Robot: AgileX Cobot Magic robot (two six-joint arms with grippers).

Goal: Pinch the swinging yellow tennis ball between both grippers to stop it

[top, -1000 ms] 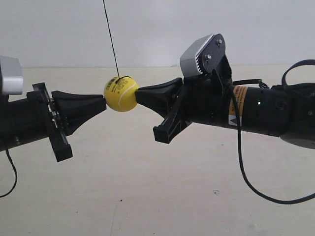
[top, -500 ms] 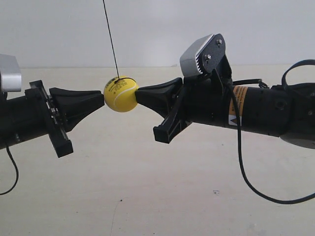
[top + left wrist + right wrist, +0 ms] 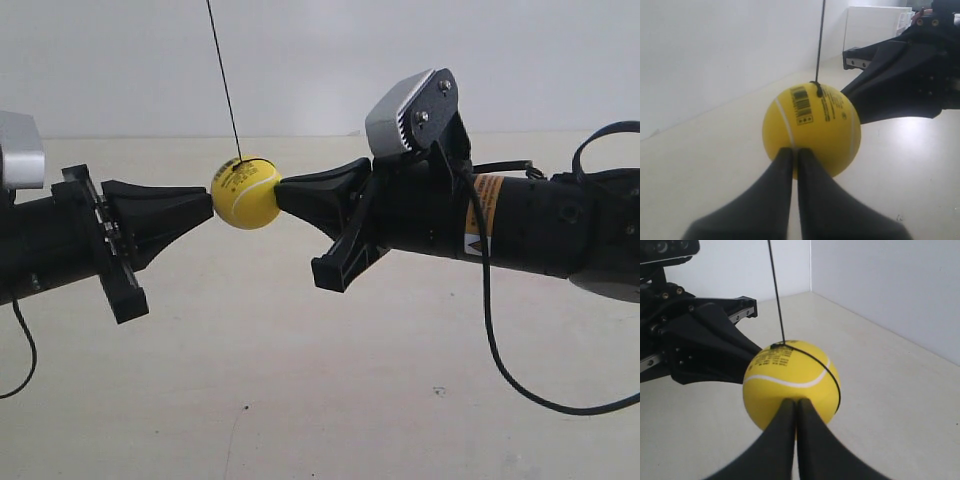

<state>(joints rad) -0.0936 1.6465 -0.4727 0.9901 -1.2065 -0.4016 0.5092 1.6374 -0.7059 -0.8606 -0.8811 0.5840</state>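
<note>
The yellow tennis ball (image 3: pixel 245 192) hangs on a thin dark string (image 3: pixel 225 80) above the beige table. Both black tapered grippers press on it from opposite sides. My left gripper (image 3: pixel 211 203), at the exterior view's left, is shut, and its tip touches the ball (image 3: pixel 811 130) just under the barcode print. My right gripper (image 3: pixel 280 190), at the exterior view's right, is shut as well, its tip against the ball (image 3: pixel 790 385) below the white seam. In each wrist view the closed fingertips (image 3: pixel 794 151) (image 3: pixel 794 401) meet the ball, with the other gripper (image 3: pixel 900 90) (image 3: pixel 705 345) behind it.
A black cable (image 3: pixel 500 350) loops down from the right arm toward the table (image 3: pixel 300 400). A white wall rises behind the table. A white cabinet (image 3: pixel 875 25) stands in the far corner of the left wrist view.
The left gripper has drawn back a few pixels from where it stood a second ago and levelled slightly. The ball and the right gripper have held their place.
</note>
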